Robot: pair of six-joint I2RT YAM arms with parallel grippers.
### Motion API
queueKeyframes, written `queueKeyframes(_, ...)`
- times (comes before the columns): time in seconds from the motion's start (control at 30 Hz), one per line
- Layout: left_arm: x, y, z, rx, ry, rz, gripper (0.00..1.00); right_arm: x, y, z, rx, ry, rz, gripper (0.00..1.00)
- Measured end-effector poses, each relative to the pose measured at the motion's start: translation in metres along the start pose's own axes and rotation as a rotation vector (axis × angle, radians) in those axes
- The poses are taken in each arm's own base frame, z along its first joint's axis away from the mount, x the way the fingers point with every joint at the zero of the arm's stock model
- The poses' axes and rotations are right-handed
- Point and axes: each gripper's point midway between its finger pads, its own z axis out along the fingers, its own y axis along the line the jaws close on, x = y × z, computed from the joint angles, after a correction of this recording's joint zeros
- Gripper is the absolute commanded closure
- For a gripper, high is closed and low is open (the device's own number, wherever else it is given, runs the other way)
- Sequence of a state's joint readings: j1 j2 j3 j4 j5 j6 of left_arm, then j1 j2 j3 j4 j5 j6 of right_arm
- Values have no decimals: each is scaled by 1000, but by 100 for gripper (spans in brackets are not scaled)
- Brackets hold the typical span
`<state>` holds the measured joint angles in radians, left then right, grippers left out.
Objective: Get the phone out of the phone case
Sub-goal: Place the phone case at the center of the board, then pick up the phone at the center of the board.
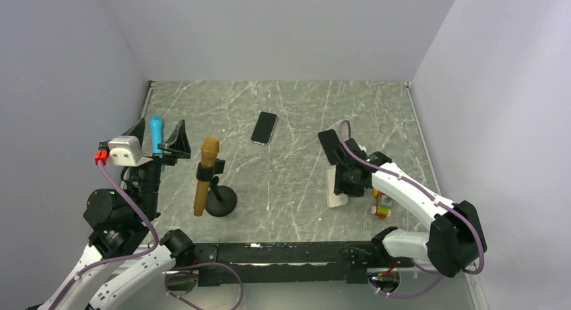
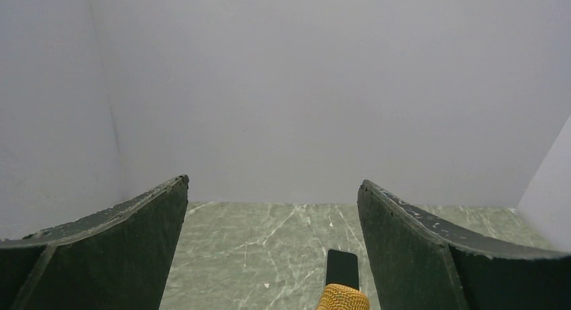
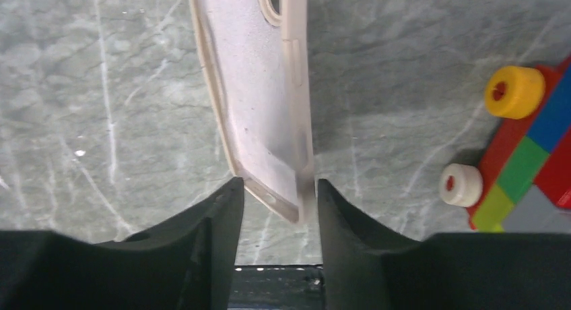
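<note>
phone (image 1: 264, 127) is already out. it lies flat, dark face up, on the tabletop (image 1: 296, 182) toward the far edge, abt mid-width, w/ nothing touching it. the empty clear phone case (image 3: 259, 87) is at your right pincer (image 3: 277, 187), right of centre and nearer the front edge. in the wrist view the case is tilted up rather than flat, its lower end sits between the two fingers, and the jaws are narrow. can't tell whether they pinch it or only flank it, so treat it as loose. my guess at why it's edge-up: the thin wall is the only part a narrow pincer can bite on a floppy shell.

left pincer (image 2: 273, 185) is spread wide and holds nothing. it's raised over the left edge, facing the far wall, and reads as parked out of the way.

room: a block toy (image 3: 532, 141) w/ yellow + white wheels sits just right of the case, so any swing right is tight. left of the case the tabletop is bare up to the microphone (image 1: 206, 174) on its round stand (image 1: 221, 201). a blue cylinder (image 1: 156, 129) lies by the left edge, below the left pincer. the phone has free stone all round. as i judge it, only setting the case down is left; go leftward, away fr the toy.
</note>
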<state>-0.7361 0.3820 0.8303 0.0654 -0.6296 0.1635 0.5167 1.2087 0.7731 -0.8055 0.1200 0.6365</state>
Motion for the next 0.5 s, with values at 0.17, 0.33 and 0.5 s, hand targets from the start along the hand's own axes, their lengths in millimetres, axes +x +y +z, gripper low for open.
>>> queueKeyframes(0.17,2,3,0,-18,2,0,1,-13,-10,-10,91,-31,-11,35)
queueKeyframes(0.33,6,8,1,-51,3,3,1,-43,4,-30,148,-118,-64,23)
queueKeyframes(0.5,11,18,3,-116,11,15,1,-76,53,-26,55,-183,-23,0)
